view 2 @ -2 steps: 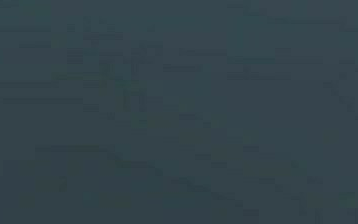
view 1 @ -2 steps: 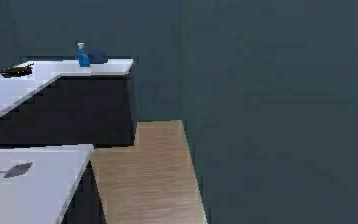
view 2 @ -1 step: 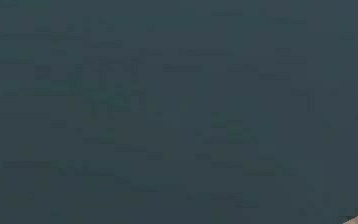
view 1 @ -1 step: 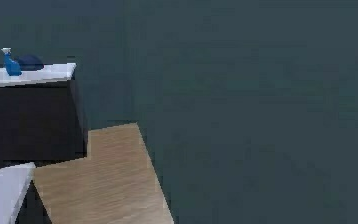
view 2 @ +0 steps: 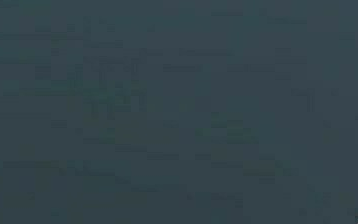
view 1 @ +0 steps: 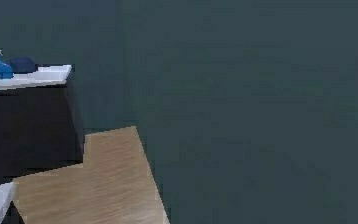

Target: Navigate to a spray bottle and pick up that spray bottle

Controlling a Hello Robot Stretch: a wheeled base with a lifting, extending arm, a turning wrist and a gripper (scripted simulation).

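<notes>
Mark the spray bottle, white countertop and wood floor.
spray bottle (view 1: 3,69): forward view, its blue body.
white countertop (view 1: 49,74): forward view, bare top near its right end.
wood floor (view 1: 105,178): forward view, middle of the planks.

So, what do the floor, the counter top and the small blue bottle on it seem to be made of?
Floor: wood planks or wood-look laminate, matte; brown streaks run like grain.
Counter top: smooth white slab, perhaps laminate or stone; even colour, no pattern.
Blue bottle: probably plastic, by its bright uniform blue and pale top; too small to be sure.
</notes>
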